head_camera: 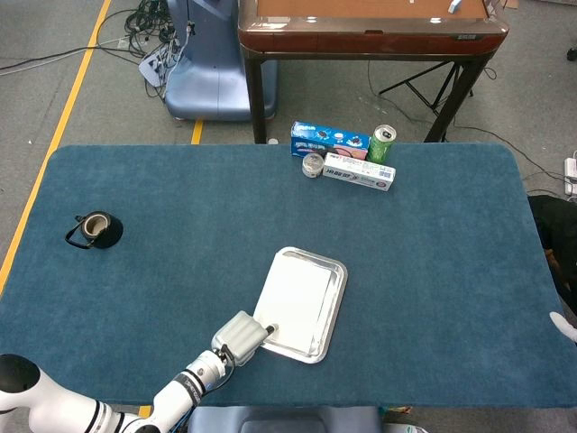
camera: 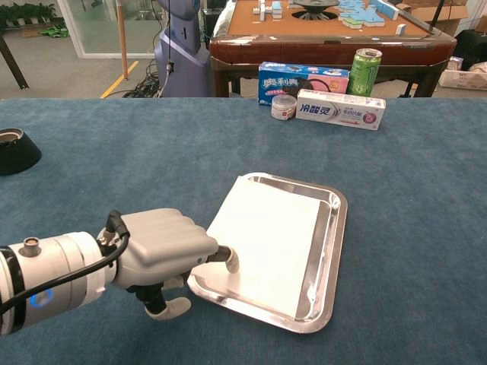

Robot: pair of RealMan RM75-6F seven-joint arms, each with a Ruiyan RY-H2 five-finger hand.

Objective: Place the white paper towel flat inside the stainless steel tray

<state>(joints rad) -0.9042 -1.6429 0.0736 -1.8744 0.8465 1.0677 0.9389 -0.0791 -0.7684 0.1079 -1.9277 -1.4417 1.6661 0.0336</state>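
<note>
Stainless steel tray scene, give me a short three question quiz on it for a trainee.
1. True or false: the white paper towel lies in the stainless steel tray.
2. Which hand touches the towel's near left corner?
3. The green can stands: A) in the tray, B) at the table's far edge, C) beside the black cup.

Key: 1 true. 2 the left hand. 3 B.

Clearance, blue-felt table [head_camera: 451,271]
Left hand [camera: 163,251] blocks tray [camera: 335,251] near-left corner; tray's far and right sides open. Boxes, can [camera: 366,70] cluster far edge; black pot [head_camera: 94,231] far left.
</note>
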